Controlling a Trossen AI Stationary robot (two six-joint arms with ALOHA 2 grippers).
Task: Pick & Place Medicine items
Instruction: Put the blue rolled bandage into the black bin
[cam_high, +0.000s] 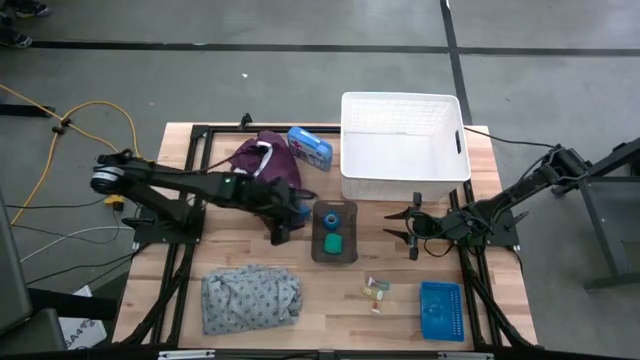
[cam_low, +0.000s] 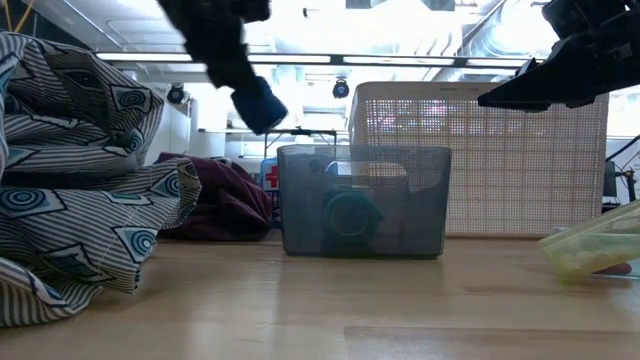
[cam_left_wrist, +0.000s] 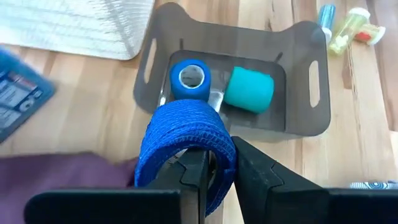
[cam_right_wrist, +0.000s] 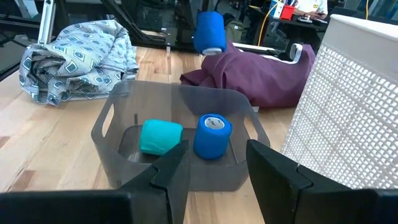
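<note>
Two rolls already in the grey bin (cam_high: 335, 245) at frame centre, third blue roll (cam_left_wrist: 186, 146) clamped in the left gripper (cam_left_wrist: 217, 171) just left of it, right gripper (cam_high: 412, 232) parted, empty, right of bin.

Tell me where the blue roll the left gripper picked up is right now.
The blue roll is clamped in the left gripper, held in the air just left of the grey bin near the table's middle, beside the maroon garment.
</note>
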